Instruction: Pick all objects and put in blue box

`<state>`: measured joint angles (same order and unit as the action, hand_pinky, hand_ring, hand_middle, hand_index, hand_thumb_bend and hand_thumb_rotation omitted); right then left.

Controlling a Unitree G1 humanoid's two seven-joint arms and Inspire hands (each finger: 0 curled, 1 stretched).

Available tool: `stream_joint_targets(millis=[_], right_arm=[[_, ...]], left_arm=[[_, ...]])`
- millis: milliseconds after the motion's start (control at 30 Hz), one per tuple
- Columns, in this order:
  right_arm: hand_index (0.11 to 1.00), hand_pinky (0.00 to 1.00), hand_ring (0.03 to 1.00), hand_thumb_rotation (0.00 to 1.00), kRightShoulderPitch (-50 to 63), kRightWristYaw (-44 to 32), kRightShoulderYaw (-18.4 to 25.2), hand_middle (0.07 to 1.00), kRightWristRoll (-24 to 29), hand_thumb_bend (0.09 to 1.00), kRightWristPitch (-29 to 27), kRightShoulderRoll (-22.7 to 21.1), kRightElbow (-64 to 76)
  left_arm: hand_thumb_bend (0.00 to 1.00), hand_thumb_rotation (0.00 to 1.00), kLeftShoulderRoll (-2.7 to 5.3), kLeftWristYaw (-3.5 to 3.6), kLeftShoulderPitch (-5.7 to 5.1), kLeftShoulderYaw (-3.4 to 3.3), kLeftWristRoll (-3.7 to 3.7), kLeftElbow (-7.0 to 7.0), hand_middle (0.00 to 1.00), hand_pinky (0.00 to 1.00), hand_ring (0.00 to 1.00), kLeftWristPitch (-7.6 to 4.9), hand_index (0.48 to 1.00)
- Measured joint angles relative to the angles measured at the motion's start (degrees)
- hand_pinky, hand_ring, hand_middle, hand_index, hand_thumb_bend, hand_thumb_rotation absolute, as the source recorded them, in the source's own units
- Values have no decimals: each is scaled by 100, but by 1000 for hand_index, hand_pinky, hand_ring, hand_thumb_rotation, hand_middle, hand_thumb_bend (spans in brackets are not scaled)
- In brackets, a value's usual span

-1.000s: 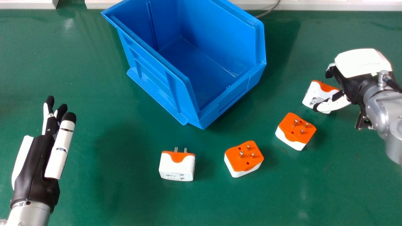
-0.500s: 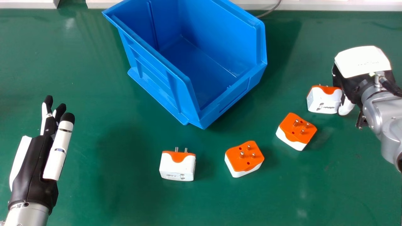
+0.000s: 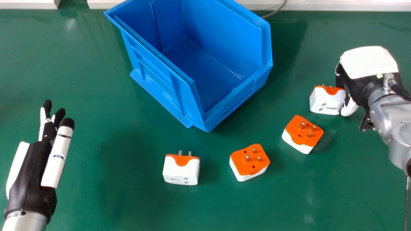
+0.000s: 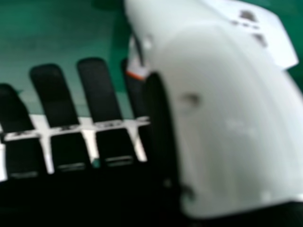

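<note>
My right hand [image 3: 356,83] is at the right in the head view, thumb and fingers closed about one white-and-orange adapter [image 3: 326,101], whose orange face is up. In the right hand view, the thumb of my right hand [image 4: 227,113] crosses in front of that adapter [image 4: 279,42], hiding much of it. Three more adapters lie on the table: one [image 3: 302,133] nearest that hand, another [image 3: 249,162] at centre right, a third [image 3: 181,170] farther left. The blue box [image 3: 160,69] stands empty behind them. My left hand [image 3: 30,179] is held open at the lower left.
Green table surface [image 3: 112,199] extends around the box and adapters. A white ledge [image 3: 337,5] runs along the far edge, with a grey cable [image 3: 276,12] behind the box. Another cable [image 3: 407,199] hangs at the right edge.
My right hand has closed on the far-right adapter, which turned from tilted to more upright and then shifted slightly left with the hand. My left hand has drifted a little left and nearer.
</note>
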<state>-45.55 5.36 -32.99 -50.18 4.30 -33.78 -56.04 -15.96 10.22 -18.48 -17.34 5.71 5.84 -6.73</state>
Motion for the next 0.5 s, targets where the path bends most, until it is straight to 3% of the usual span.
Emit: stream_joint_targets(millis=[500], right_arm=[[446, 359, 486, 0, 33, -50, 90, 536, 103, 494, 21, 1, 1]], left_arm=[[314, 957, -10, 7, -99, -11, 1, 147, 1000, 1000, 1000, 55, 997]])
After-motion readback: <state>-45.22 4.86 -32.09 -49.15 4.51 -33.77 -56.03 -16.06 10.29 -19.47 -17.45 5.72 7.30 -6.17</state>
